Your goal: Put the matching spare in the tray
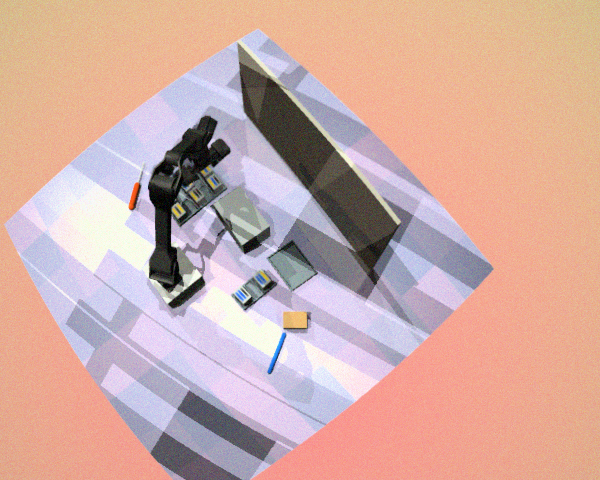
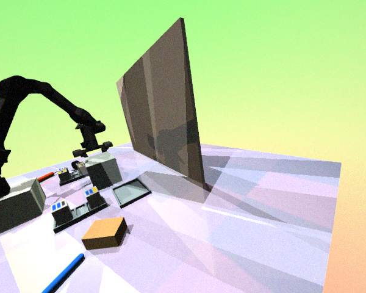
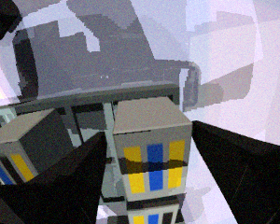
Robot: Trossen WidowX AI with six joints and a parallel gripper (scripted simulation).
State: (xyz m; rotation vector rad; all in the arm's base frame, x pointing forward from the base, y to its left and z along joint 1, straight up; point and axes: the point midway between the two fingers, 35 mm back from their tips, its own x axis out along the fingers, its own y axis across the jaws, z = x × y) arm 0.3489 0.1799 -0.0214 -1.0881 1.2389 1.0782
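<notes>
My gripper (image 3: 149, 128) (image 2: 95, 152) is open. In the wrist view its fingers stand on either side of a grey unit (image 3: 155, 163) striped yellow, blue, yellow, with gaps beside it. This unit sits in a corner slot of the larger rack (image 3: 98, 97) (image 1: 203, 205). A unit striped yellow, blue, black (image 3: 153, 218) is just below it in that view; one striped blue, black, yellow (image 3: 30, 142) is at left. A smaller rack (image 1: 252, 288) (image 2: 82, 212) bears two units. The dark tray (image 1: 291, 266) (image 2: 131, 192) is empty. I cannot tell which unit is the mounted one; no back code is readable.
A grey block (image 1: 241, 214) (image 2: 102, 170) stands between the larger rack and the tray. A tall brown panel (image 1: 316, 170) (image 2: 164, 104) stands behind. A tan block (image 1: 294, 320) (image 2: 104, 231), a blue stick (image 1: 276, 353) (image 2: 63, 273) and a red-handled screwdriver (image 1: 134, 196) (image 2: 46, 176) lie around.
</notes>
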